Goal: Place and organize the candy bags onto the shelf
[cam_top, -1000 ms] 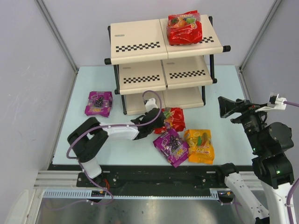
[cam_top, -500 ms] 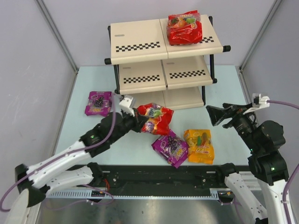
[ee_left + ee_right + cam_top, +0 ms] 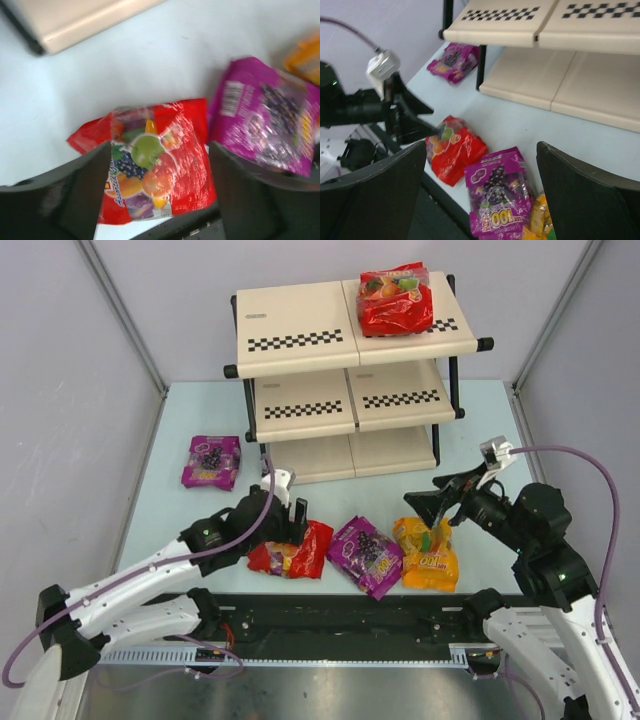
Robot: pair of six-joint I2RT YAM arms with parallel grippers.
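Note:
The shelf (image 3: 300,335) stands at the back with one red candy bag (image 3: 395,302) on its top tier. A second red bag (image 3: 293,552) lies flat by the table's front edge. My left gripper (image 3: 292,522) hovers just over it, open, and the red bag (image 3: 150,160) shows between the spread fingers without being pinched. Next to it lie a purple bag (image 3: 366,554) and an orange-yellow bag (image 3: 427,553). My right gripper (image 3: 430,502) hangs open above those two, framing the purple bag (image 3: 500,192). Another purple bag (image 3: 211,461) lies far left.
The shelf's black frame posts (image 3: 265,462) stand on the table behind the bags. Grey walls close in both sides. A black rail (image 3: 330,605) runs along the table's front edge, right below the red bag.
The left gripper lifted the red bag, swung it toward the front edge and opened; the bag now lies on the table. The right arm moved left and down over the purple and orange bags.

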